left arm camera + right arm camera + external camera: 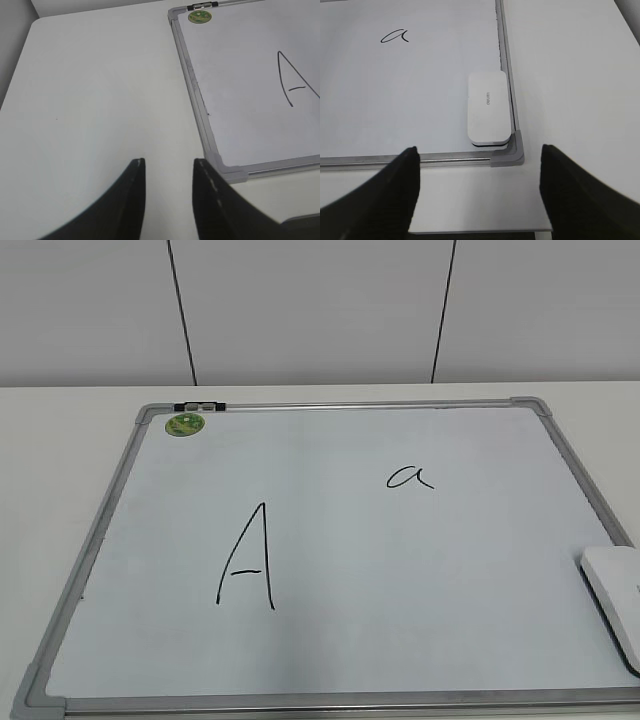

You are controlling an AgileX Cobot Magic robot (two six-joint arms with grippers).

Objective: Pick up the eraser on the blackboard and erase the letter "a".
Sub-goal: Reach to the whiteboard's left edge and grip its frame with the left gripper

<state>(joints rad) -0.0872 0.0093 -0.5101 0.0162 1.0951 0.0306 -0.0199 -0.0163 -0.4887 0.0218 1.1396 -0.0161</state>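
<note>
A broad, cream-white, matte table top (60,430) fills the lower part of the exterior view and runs back to a pale grey panelled wall (310,310) across the 12 o'clock side. Two thin dark vertical seams split that wall, one toward 11 o'clock (182,310) and one toward 1 o'clock (444,310). The light is soft and even, and in the left wrist view the table's rounded corner (37,22) sits at 10 o'clock.
</note>
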